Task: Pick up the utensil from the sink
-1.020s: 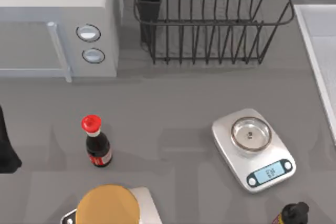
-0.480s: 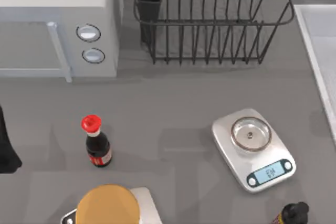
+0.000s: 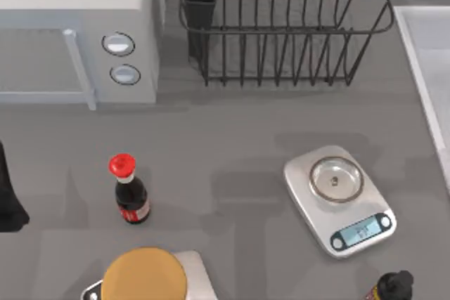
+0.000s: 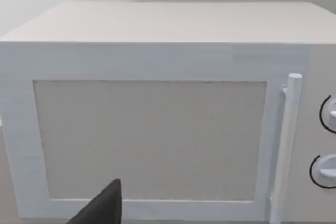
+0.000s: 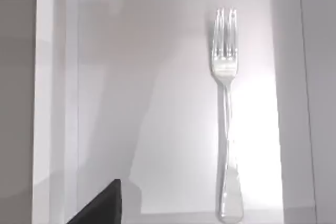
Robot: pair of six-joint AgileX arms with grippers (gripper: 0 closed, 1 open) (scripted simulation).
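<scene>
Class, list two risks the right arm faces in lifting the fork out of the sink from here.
1. The fork lies flat on the sink floor, so the fingers may slide off its thin handle.
2. It lies close to one sink wall, which a finger might strike.

One fork, one sink, one microwave, one dish rack, one scale, two bottles.

Silver fork lying flat – inside pale sink, near 1 wall
</scene>
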